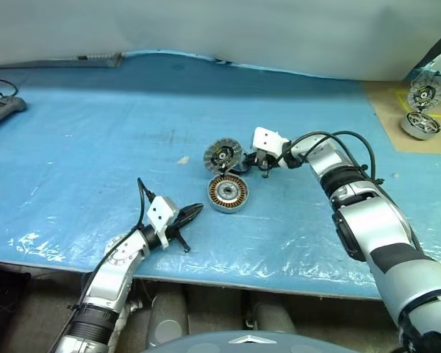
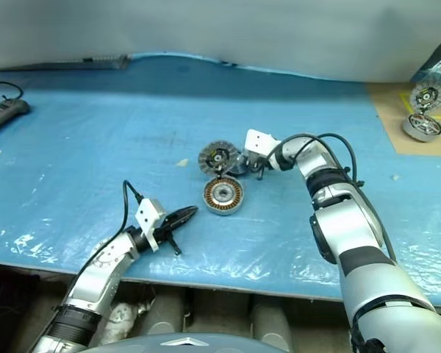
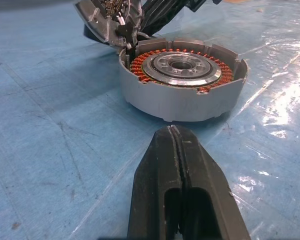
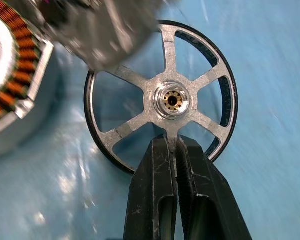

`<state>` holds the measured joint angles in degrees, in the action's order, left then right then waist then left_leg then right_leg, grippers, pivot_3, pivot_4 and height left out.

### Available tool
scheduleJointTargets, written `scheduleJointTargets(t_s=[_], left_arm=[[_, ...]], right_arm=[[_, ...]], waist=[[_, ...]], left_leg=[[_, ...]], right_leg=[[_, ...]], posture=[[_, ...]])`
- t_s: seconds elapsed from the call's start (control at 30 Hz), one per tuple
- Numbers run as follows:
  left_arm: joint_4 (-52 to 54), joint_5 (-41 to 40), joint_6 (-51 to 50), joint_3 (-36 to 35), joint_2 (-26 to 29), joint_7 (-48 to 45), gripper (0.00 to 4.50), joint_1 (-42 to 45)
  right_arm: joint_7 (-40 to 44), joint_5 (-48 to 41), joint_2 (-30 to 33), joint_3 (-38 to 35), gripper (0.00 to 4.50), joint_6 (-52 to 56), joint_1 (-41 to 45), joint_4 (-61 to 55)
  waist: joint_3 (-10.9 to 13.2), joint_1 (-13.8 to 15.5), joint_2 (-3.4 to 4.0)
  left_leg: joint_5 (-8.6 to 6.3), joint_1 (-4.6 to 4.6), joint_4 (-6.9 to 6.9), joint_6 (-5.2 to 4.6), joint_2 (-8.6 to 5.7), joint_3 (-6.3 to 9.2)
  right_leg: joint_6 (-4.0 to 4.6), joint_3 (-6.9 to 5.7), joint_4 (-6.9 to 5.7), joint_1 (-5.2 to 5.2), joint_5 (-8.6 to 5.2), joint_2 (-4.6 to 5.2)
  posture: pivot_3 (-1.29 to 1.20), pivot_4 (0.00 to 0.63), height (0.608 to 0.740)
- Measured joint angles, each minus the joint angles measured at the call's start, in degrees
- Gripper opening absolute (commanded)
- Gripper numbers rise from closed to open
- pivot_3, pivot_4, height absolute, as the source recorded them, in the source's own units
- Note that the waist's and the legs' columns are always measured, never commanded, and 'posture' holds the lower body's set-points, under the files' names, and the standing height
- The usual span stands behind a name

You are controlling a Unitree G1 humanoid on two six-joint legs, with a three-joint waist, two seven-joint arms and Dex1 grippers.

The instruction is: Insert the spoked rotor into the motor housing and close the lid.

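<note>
The motor housing [image 1: 228, 193] sits on the blue sheet, its copper windings showing around a silver centre [image 3: 182, 67]. Its hinged lid [image 1: 223, 155] stands open behind it, with the finned face toward me. The spoked rotor [image 4: 172, 100], a dark ring with silver spokes and a small hub, is just right of the lid. My right gripper [image 4: 175, 142] is shut on one of its spokes. My left gripper [image 3: 172, 130] is shut and empty, low over the sheet a short way in front of the housing, and it shows near the table's front edge [image 1: 195, 211].
A second silver motor [image 1: 420, 125] with its own finned lid [image 1: 425, 93] stands on a brown board at the back right. A power strip [image 1: 4, 110] lies at the far left edge. A small pale scrap [image 1: 182, 159] lies left of the lid.
</note>
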<state>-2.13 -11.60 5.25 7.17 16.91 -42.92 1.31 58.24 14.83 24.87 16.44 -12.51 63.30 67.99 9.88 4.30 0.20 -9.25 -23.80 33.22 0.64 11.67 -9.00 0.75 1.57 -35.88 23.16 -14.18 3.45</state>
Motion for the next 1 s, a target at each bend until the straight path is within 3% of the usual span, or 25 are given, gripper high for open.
scheduleJointTargets(t_s=[0.2,0.3,0.6,0.83,1.0], left_arm=[[0.01,0.03,-0.06,0.27,-0.2,-0.08,0.0,-0.02],[0.05,0.06,-0.02,0.58,-0.34,-0.21,0.0,0.05],[0.64,0.12,0.16,0.82,0.71,-0.96,0.0,0.91],[-0.09,0.11,1.26,0.78,0.84,-1.84,0.0,2.08],[-1.57,0.11,1.82,0.78,0.47,-1.87,0.0,2.59]], right_arm=[[-1.65,1.49,9.13,-0.16,0.02,3.23,-0.94,-4.74],[1.27,1.12,14.05,-0.54,0.02,4.21,-6.02,-13.23],[16.66,-12.74,24.24,-6.83,0.02,21.17,-26.23,-55.79],[13.5,-19.23,19.68,-6.68,0.02,33.58,-31.43,-75.87],[8.82,-19.18,15.08,-3.08,0.02,37.8,-32.64,-78.95]], waist=[[0.0,0.02,0.0],[0.0,0.15,-0.01],[0.02,0.01,-0.02],[0.02,-0.16,-0.01],[0.02,-0.15,-0.02]], left_leg=[[0.0,-0.04,-0.01,0.0,0.07,-0.04],[0.0,-0.04,-0.01,0.0,0.1,-0.04],[-0.06,0.19,-0.06,0.08,0.12,-0.08],[-0.12,0.34,-0.08,0.19,0.09,-0.15],[-0.12,0.3,-0.13,0.21,0.06,-0.17]], right_leg=[[0.0,0.01,0.05,0.04,0.0,-0.07],[-0.01,0.02,0.07,0.04,0.0,-0.12],[-0.03,0.11,0.08,-0.1,0.01,-0.13],[-0.04,0.2,0.09,-0.19,0.01,-0.09],[-0.04,0.2,0.16,-0.17,0.0,-0.07]], posture=[[0.0,0.15,0.74],[0.0,0.15,0.74],[0.0,0.15,0.74],[0.0,0.15,0.74],[0.0,0.15,0.74]])
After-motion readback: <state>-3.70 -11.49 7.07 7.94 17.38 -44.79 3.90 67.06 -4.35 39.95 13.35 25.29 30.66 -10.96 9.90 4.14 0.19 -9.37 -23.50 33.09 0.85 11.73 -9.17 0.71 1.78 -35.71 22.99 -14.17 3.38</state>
